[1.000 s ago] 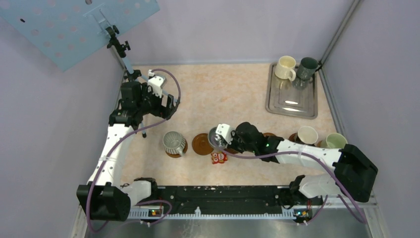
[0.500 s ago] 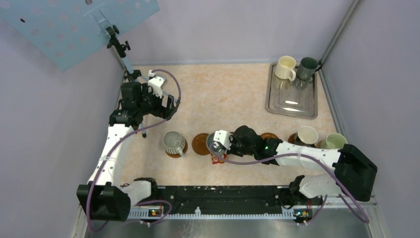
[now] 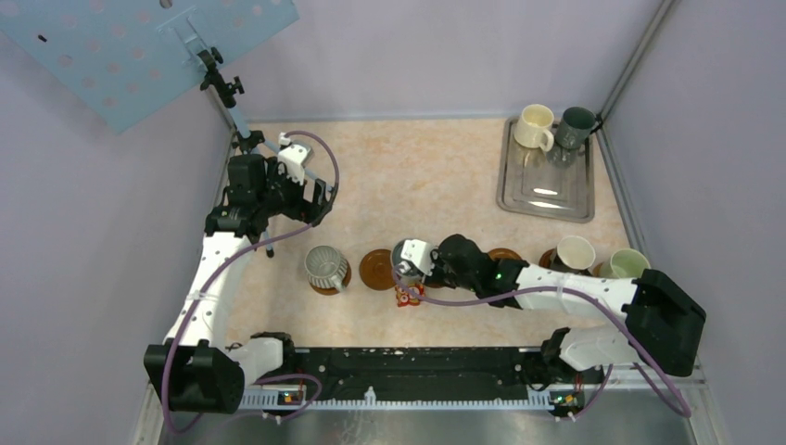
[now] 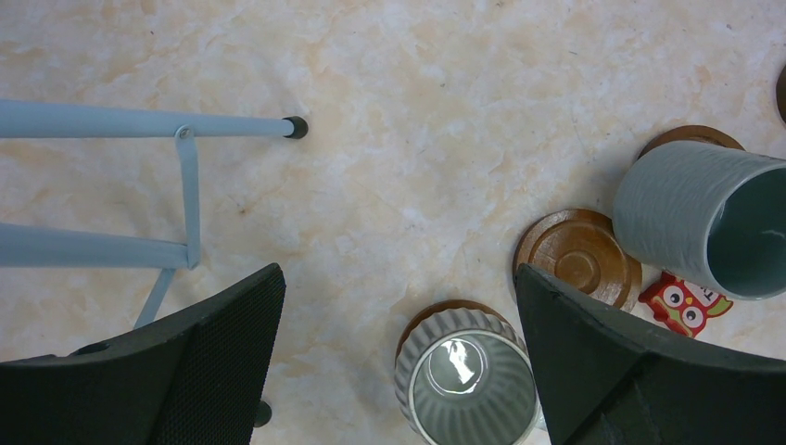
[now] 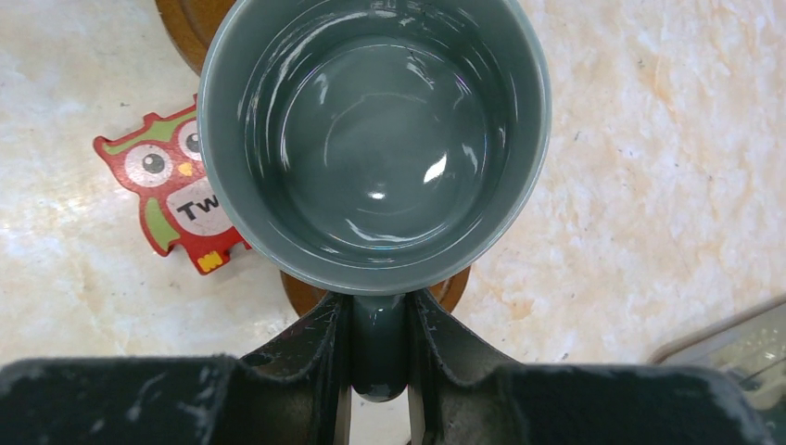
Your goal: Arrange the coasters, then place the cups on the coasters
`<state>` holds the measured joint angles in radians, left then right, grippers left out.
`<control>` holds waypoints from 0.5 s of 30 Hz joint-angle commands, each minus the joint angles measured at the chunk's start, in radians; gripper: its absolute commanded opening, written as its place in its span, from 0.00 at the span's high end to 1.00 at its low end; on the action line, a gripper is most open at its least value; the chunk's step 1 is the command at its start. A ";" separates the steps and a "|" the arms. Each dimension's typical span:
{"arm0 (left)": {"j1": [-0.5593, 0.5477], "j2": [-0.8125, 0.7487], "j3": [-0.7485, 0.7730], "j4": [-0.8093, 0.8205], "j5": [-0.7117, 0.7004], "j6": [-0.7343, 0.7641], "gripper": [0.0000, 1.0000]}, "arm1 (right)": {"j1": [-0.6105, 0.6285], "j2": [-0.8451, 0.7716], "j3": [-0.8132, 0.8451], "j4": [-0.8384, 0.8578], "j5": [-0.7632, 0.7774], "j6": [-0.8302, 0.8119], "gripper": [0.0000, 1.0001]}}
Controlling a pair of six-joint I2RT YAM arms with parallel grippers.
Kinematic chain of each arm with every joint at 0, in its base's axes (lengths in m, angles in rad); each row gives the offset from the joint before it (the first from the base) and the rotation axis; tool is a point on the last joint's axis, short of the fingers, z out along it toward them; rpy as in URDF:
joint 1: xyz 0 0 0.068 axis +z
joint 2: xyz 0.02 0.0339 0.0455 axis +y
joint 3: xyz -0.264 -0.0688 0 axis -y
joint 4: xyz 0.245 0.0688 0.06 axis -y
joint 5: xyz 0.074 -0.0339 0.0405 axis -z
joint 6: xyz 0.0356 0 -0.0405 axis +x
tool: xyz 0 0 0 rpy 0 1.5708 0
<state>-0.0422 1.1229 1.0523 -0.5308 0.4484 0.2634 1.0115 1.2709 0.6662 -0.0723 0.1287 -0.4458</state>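
The right wrist view looks straight down into the blue-grey mug (image 5: 371, 139) and shows what the overhead view cannot: the right gripper (image 5: 378, 334) is pinched narrow on the mug's handle (image 5: 378, 357), with one finger on each side of it. In that view a coaster (image 5: 456, 286) peeks out under the mug's near side, and the red owl packet (image 5: 171, 195) lies just beside it. The left wrist view adds the mug's side wall, a bare coaster (image 4: 579, 267) just beside it, and a ribbed grey mug (image 4: 468, 380) standing on a coaster of its own. Whether the blue-grey mug's base touches anything cannot be told. Its mouth faces up and its handle points toward the table's (image 3: 436, 167) right edge, back along the right forearm. The mug is around the middle of the table's width, closer to the near edge than the far one. The right arm reaches low from the near right corner, stretched leftward along the near edge. The left arm rises from the near left corner, and the left gripper (image 4: 399, 273) hangs spread wide over bare table by the left edge, holding nothing, next to pale blue tripod legs (image 4: 139, 120).
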 commanded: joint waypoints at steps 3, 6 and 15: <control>0.004 -0.014 -0.006 0.029 0.015 -0.003 0.01 | -0.004 -0.005 0.042 0.152 0.035 -0.052 1.00; 0.004 -0.020 -0.012 0.028 0.013 -0.003 0.01 | -0.003 -0.007 0.032 0.137 0.007 -0.073 1.00; 0.004 -0.025 -0.023 0.026 0.016 -0.002 0.01 | 0.026 -0.075 -0.004 0.090 -0.118 -0.115 1.00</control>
<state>-0.0422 1.1225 1.0412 -0.5308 0.4519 0.2634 1.0157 1.2793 0.6567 -0.0746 0.1009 -0.5331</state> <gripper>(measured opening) 0.987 0.207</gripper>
